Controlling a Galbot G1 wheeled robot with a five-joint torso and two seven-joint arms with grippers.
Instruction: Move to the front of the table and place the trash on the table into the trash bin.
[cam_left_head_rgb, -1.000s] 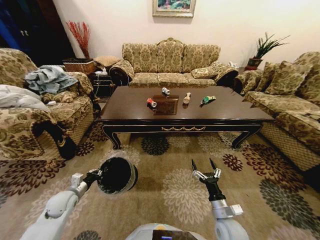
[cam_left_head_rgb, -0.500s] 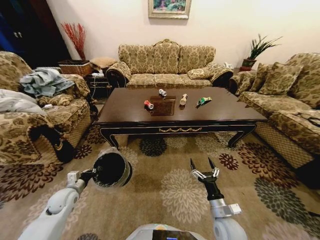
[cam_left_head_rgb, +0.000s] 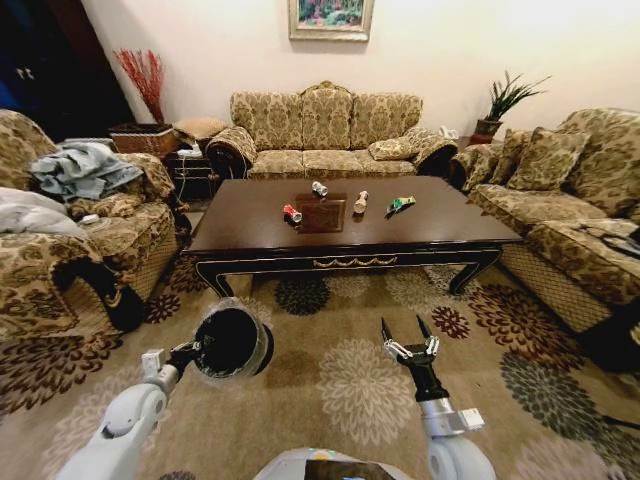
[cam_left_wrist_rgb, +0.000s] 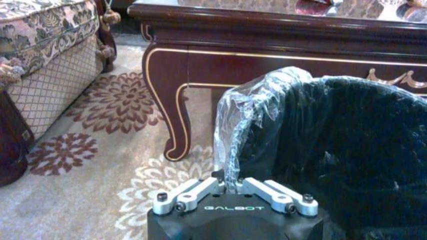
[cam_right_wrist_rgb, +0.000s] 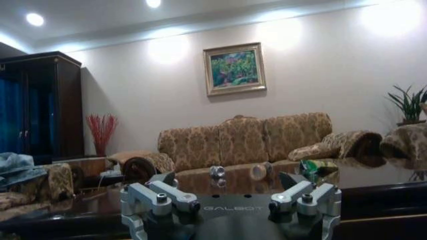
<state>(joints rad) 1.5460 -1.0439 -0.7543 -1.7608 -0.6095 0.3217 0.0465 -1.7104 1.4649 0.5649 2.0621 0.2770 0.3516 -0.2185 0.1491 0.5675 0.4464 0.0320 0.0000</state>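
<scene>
Sofas (cam_left_head_rgb: 325, 130) ring table (cam_left_head_rgb: 240, 215) on flowered carpet (cam_left_head_rgb: 365, 375).

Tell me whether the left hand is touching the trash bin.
Touching. In the left wrist view, the left hand is pinched on the liner-wrapped rim of the trash bin; the head view shows the bin carried at that arm's end.

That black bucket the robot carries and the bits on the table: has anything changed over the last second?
Little has. The whole head view shifted, so the camera moved, not the things. The left gripper still clamps the rim of the trash bin; the right gripper stays open and empty. The four pieces of trash lie untouched on the table.
</scene>
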